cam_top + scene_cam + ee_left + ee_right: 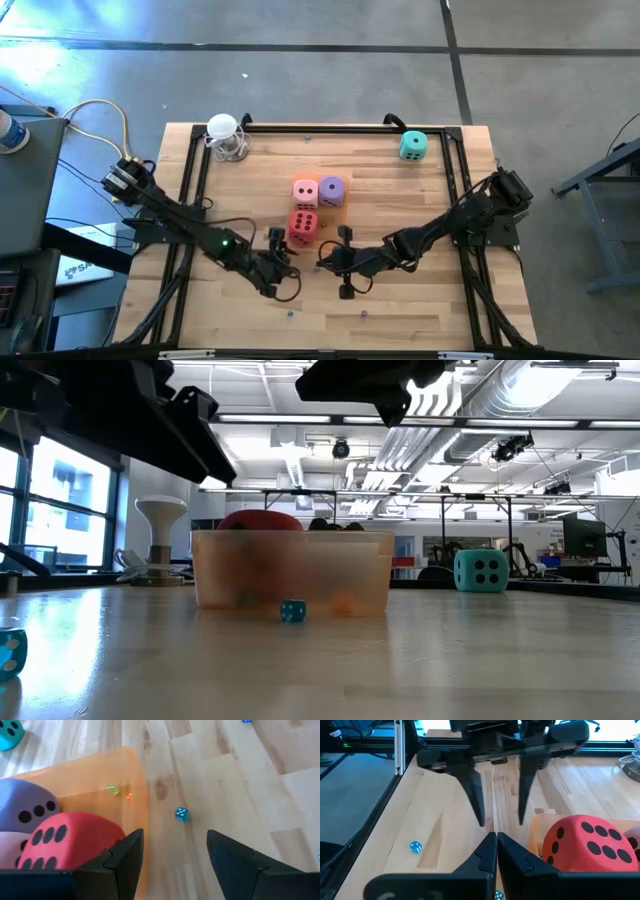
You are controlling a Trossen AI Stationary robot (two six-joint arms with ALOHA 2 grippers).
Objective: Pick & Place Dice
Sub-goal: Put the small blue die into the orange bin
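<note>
The red die [304,226], pink die [305,192] and purple die [332,190] sit in the translucent orange tray [107,772] at mid-table. The teal die [413,146] rests alone on the wood near the far right corner. My left gripper [174,837] hovers open over bare wood just off the tray's near edge, with the red die [65,842] beside one finger. My right gripper [496,842] is shut and holds nothing. It faces the left gripper [500,795] tip to tip by the same edge.
Tiny blue dice [181,814] [415,847] lie loose on the wood near the grippers, and another [292,611] lies in front of the tray. A white stand [225,135] sits at the far left corner. Black frame rails [190,180] line the table's sides.
</note>
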